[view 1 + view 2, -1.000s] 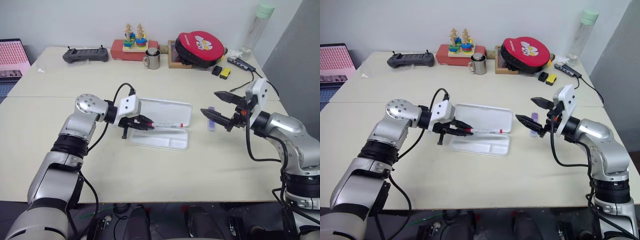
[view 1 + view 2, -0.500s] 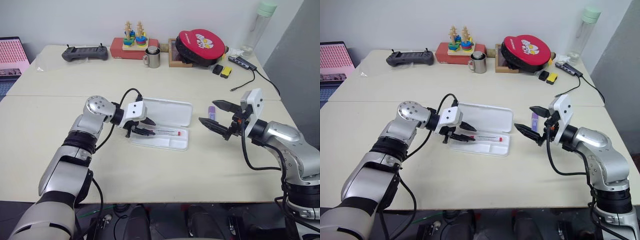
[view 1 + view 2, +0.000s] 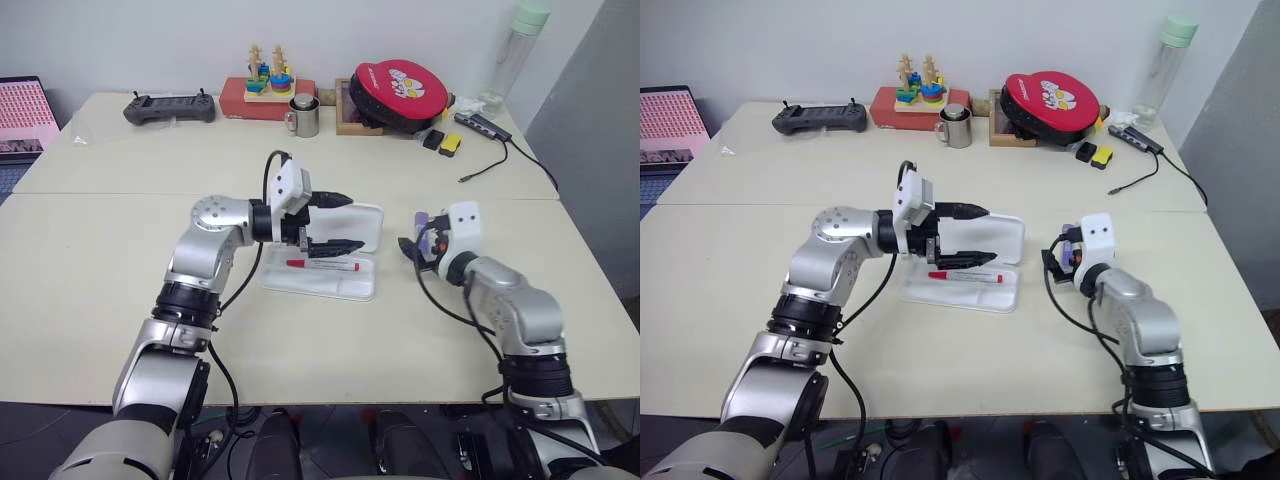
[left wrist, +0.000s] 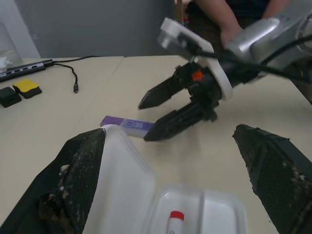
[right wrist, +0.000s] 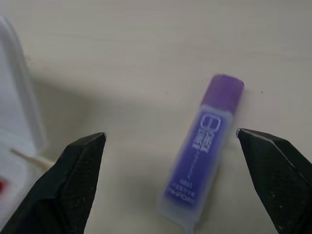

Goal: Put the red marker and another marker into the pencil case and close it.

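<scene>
Purple-capped marker lies flat on the table beside the pencil case, where the red marker already sits. Right gripper straddles it, jaws wide; I'd centre on the barrel, then pinch. Left gripper hangs spread and empty above the case.

You have the pencil case lying open mid-surface, the red marker in its near half. Another marker lies on the surface just right of the case, between your right hand's spread fingers.
</scene>
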